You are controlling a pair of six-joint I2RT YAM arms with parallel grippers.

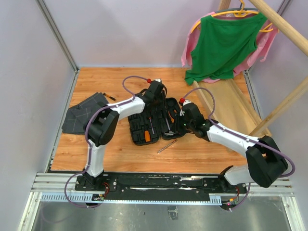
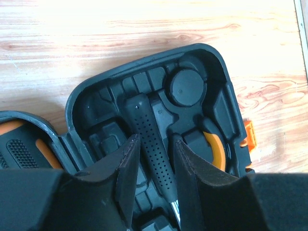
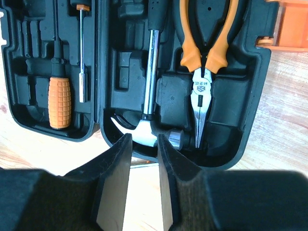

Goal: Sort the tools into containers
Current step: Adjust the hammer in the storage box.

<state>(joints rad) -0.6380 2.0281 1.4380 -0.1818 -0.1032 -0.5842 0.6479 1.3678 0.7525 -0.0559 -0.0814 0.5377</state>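
The black tool case lies open in the middle of the table. In its right half rest the black-handled hammer and the orange-handled pliers. Its left half holds an orange-handled screwdriver and a thin steel driver. My left gripper straddles the hammer's dotted handle closely, with a thin gap showing. My right gripper hovers at the case's near rim, just short of the hammer head, its jaws narrow with nothing between them. A thin screwdriver lies loose on the table.
A dark grey folded cloth lies at the left, a small black tool beside it. A long wooden tray stands at the right under a hanging green shirt. The case's orange latch sticks out from its side.
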